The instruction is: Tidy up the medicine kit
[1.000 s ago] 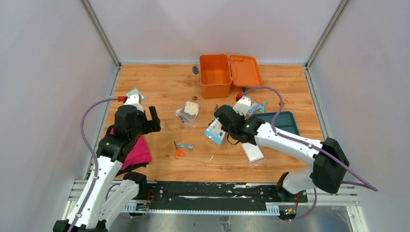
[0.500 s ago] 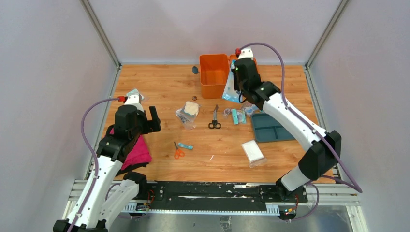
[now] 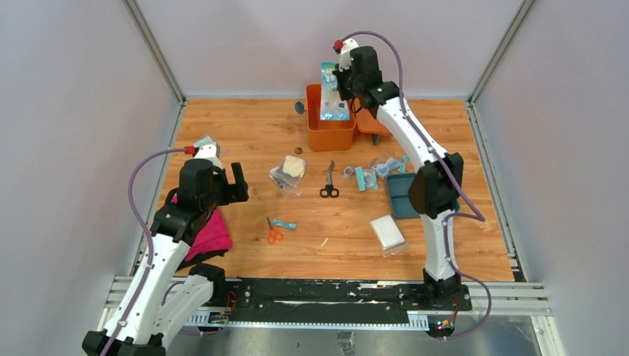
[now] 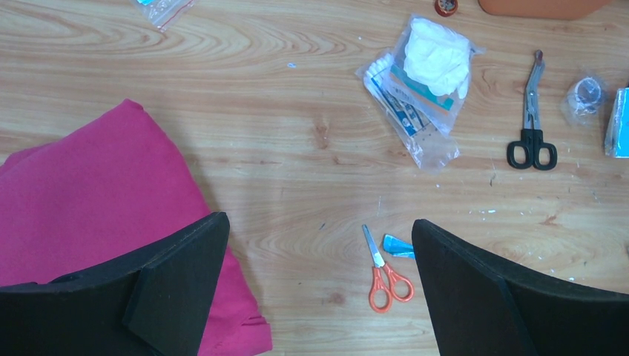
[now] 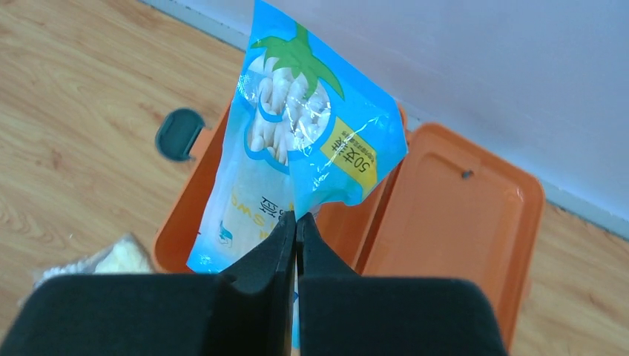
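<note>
A wooden tabletop (image 3: 245, 126) is enclosed by pale, plain walls (image 3: 74, 111) that are joined at metal corner posts. The medicine kit (image 3: 330, 139) is set at the far edge, close to the back wall, with its lid (image 5: 452, 215) laid open to the right. Above the open box, a blue-and-clear packet (image 5: 297, 141) is pinched between the pressed-together fingers of the right gripper (image 5: 295, 219). The left gripper (image 4: 315, 230) is held spread wide above the boards, partly over a pink cloth (image 4: 89, 208). Black scissors (image 3: 329, 182), orange scissors (image 3: 274, 233), a clear bag of gauze (image 3: 289, 172) and a teal tray (image 3: 399, 200) are scattered across the wood.
</note>
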You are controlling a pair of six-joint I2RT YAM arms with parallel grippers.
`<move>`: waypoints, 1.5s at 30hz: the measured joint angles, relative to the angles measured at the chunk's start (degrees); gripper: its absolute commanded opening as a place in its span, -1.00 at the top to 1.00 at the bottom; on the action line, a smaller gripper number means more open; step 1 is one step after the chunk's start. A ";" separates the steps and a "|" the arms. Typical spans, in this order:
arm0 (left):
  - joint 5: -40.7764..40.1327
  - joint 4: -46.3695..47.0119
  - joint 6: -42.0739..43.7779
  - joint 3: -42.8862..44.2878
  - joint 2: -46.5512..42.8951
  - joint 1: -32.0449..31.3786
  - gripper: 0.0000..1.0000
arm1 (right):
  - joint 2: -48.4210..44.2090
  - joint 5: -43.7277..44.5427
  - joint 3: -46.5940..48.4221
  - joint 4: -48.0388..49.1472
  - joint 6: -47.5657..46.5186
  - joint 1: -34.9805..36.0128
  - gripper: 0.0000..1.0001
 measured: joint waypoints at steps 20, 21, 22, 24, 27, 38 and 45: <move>0.15 0.00 0.02 0.02 1.53 0.00 -1.00 | 19.37 -10.34 16.13 -3.89 3.10 -1.57 0.17; 0.15 -0.02 0.02 0.00 1.55 0.00 -1.00 | 19.30 -10.25 16.11 -3.91 3.41 -1.60 0.14; 0.15 0.00 0.02 0.00 1.55 0.00 -1.00 | 19.10 -10.10 16.09 -3.93 3.61 -1.60 0.12; 0.13 0.00 0.02 0.00 1.55 0.00 -1.00 | 17.94 -9.35 15.13 -3.91 3.85 -1.60 0.11; 0.13 0.00 0.02 0.00 1.55 0.00 -1.00 | 13.68 -8.02 11.80 -4.20 4.20 -1.60 0.12; 0.13 -0.02 0.02 0.00 1.55 0.02 -1.00 | -21.73 -1.70 -13.16 -1.70 10.64 -1.60 0.05; 0.42 0.00 0.04 0.00 1.55 0.02 -1.00 | -37.57 2.95 -31.80 -6.78 17.00 -1.57 -0.08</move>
